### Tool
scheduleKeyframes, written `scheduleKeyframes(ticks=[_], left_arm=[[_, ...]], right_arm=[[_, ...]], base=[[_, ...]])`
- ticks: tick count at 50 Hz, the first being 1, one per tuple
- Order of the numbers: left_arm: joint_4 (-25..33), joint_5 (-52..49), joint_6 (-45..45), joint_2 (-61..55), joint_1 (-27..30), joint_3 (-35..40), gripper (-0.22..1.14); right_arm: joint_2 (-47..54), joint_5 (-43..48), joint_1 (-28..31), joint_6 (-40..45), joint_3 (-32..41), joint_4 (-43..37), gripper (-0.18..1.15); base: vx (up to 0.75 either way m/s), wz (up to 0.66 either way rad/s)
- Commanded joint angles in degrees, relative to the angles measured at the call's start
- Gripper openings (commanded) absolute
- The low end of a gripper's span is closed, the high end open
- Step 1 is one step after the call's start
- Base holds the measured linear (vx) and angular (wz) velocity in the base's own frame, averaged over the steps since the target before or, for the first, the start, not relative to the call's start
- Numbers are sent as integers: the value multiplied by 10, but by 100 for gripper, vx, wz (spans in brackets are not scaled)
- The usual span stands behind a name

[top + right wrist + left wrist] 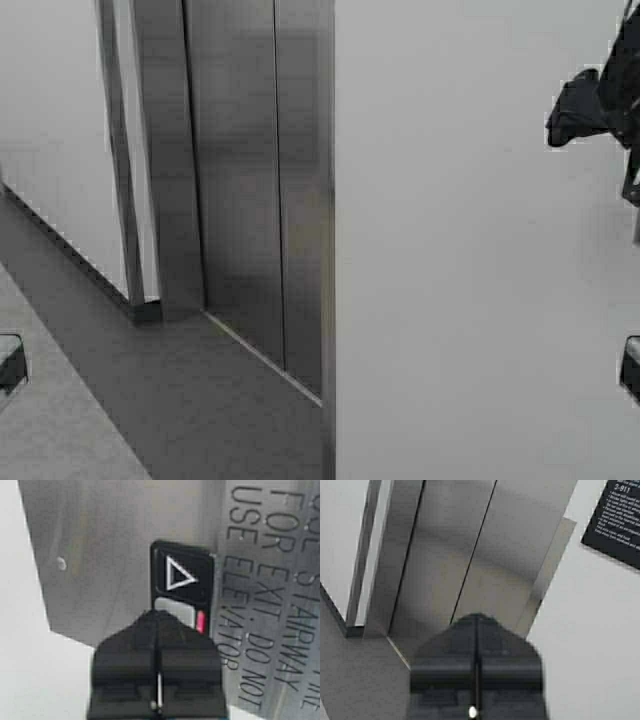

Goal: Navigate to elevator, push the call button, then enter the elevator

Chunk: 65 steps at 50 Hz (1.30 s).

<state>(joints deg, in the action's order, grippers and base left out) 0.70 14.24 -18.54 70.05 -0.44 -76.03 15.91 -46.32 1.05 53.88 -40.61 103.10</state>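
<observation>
The call button (180, 587) sits on a brushed metal plate (115, 555) on the wall, beside engraved fire-warning lettering. Its dark face carries a triangle outline, with a grey pad and a small red light just below. Your right gripper (158, 625) is pinched shut, holding nothing, with its tip at the grey pad. Whether it touches, you cannot tell from the wrist view.

Risks: a closed tip is narrow, so if you drift toward the lettering you press bare plate and no call registers. Push hard and the tip may skid off the pad.

The elevator (240, 180) stands to the left of the white wall (480, 300), doors closed. Your left gripper (476, 630) is also closed and empty, pointing at the door seam. Drive in before the doors open and that arm strikes steel.
</observation>
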Motion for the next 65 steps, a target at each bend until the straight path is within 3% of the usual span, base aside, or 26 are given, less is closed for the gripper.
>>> scheduleKeyframes(ticks=[1,7,17,29,43,55,61,65], left_arm=[[0,3,1,-4,-1,11,2],[1,3,1,-4,-1,11,2],[1,3,1,-2,-1,11,2],[1,3,1,-3,-1,10,2],[1,-8,3,-3,-1,5,2],[1,-6,9,-3,-1,4,2],[1,-6,11,-3,-1,3,2],[1,-7,13,-3,-1,2,2]], right_arm=[[-15,-1,-15,0,11,7,6],[-32,-1,10,-1,1,4,6],[-71,-16,103,-9,-8,-10,6],[-143,1,219,-65,-9,-135,6],[-251,75,316,-234,35,-445,5],[-308,278,329,-370,33,-770,5],[-307,376,329,-407,15,-854,5],[-297,433,329,-413,3,-866,5]], base=[[-1,0],[-1,-1],[0,-2],[0,-1],[-2,-2],[-3,0],[-2,6],[0,10]])
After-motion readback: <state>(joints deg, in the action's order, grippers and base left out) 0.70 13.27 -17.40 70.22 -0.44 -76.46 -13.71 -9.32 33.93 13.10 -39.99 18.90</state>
